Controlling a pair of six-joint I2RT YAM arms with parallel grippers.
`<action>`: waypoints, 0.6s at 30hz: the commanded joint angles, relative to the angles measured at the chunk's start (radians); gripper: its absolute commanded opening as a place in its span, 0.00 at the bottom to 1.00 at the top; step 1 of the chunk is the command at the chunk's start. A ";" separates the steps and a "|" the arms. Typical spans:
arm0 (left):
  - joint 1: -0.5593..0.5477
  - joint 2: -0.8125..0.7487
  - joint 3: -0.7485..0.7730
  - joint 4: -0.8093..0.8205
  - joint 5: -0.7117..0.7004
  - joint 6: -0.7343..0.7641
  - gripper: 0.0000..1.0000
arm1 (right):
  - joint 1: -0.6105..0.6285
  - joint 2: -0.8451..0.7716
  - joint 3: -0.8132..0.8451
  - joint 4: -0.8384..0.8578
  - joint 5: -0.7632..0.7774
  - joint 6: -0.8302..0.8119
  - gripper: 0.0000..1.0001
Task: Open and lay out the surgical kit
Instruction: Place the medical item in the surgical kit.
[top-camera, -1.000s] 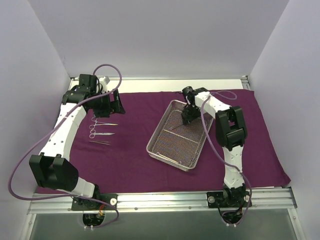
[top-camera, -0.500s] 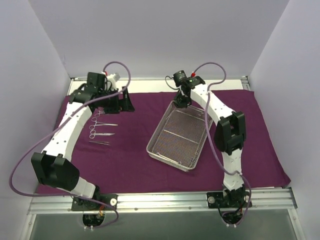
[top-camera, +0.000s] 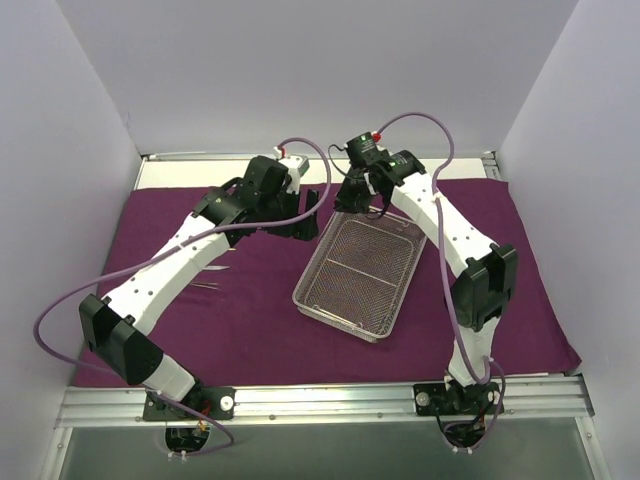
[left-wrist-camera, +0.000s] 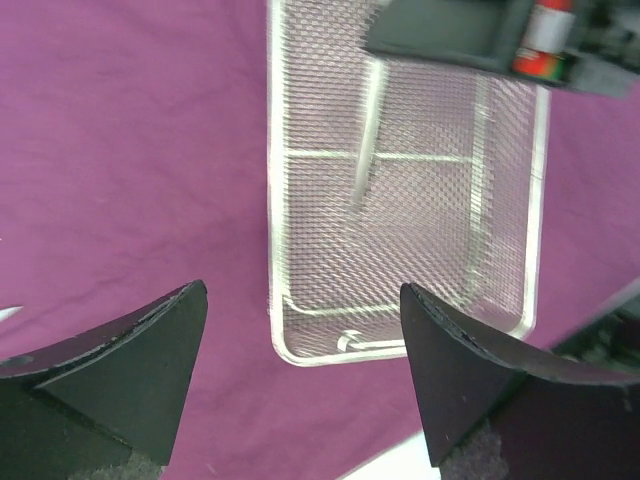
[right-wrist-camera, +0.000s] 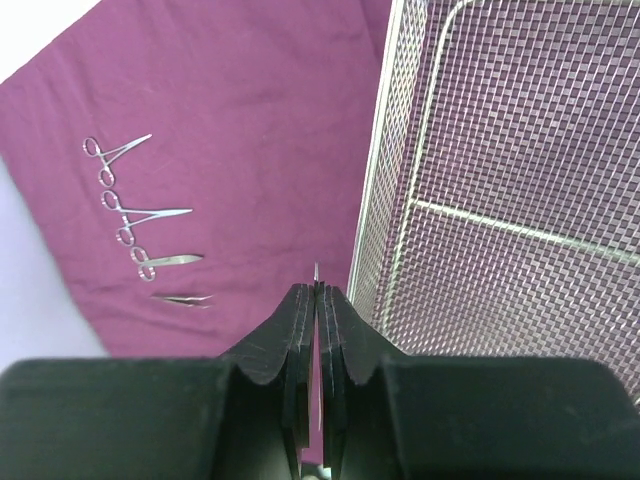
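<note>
At L claw (left-wrist-camera: 302, 300): spread wide, hanging over dark purple cloth wrap (top-camera: 250, 320) at edge of wire-mesh tray (left-wrist-camera: 272, 200). At R claw (right-wrist-camera: 316, 290): pressed together, pinching thin silver instrument (left-wrist-camera: 368, 140), hanging over tray mesh near far L corner, tip poking out btwn fingers (right-wrist-camera: 290, 330). On cloth wrap, spread flat on counter (top-camera: 190, 172): tray approx. mid-cloth and skewed; row of four instruments (right-wrist-camera: 140, 215) well L of tray, each apart from the next, three w/ ring handles.
</note>
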 joint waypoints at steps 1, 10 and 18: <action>-0.008 -0.033 0.012 0.055 -0.153 0.040 0.86 | -0.010 -0.047 -0.028 -0.037 -0.077 0.066 0.00; -0.066 -0.033 -0.002 0.110 -0.219 0.090 0.82 | -0.008 -0.049 -0.040 -0.060 -0.143 0.107 0.00; -0.149 0.053 0.047 0.090 -0.254 0.133 0.81 | 0.000 -0.035 -0.015 -0.074 -0.154 0.119 0.00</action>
